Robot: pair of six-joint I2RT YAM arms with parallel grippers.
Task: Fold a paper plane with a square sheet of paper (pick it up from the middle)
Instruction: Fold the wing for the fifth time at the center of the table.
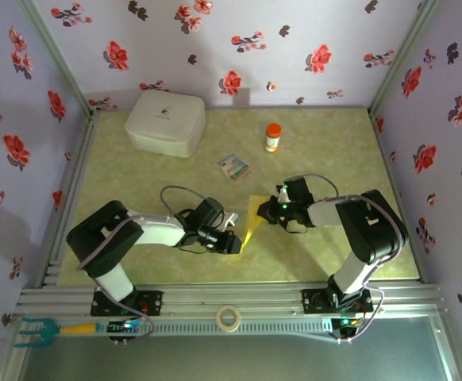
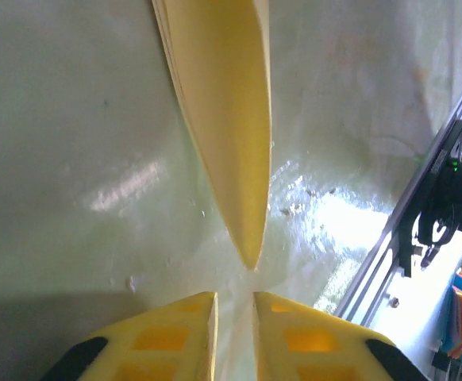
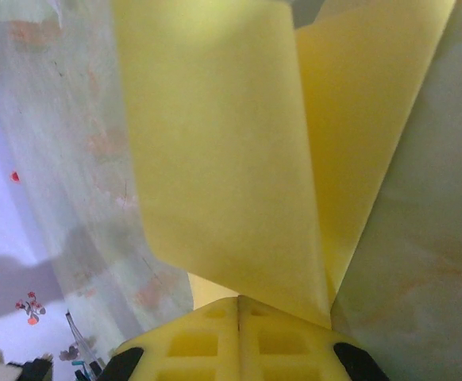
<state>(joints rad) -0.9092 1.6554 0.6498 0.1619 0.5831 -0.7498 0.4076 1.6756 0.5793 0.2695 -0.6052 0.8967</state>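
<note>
Where plane [image 1: 252, 220] sits, packet [image 1: 233, 166] lies just behind.

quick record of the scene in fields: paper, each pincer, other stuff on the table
paper: yellow paper, folded to a narrow point
left pincer: fingers slightly apart, just short of the paper's tip, holding nothing
right pincer: shut on the paper
also on table: white box, orange-capped bottle, printed packet

Left wrist view: folded yellow paper sheet [image 2: 231, 119] cut off at top edge. Elsewhere, small printed packet [image 1: 233, 166], lettering too small to read.
</note>
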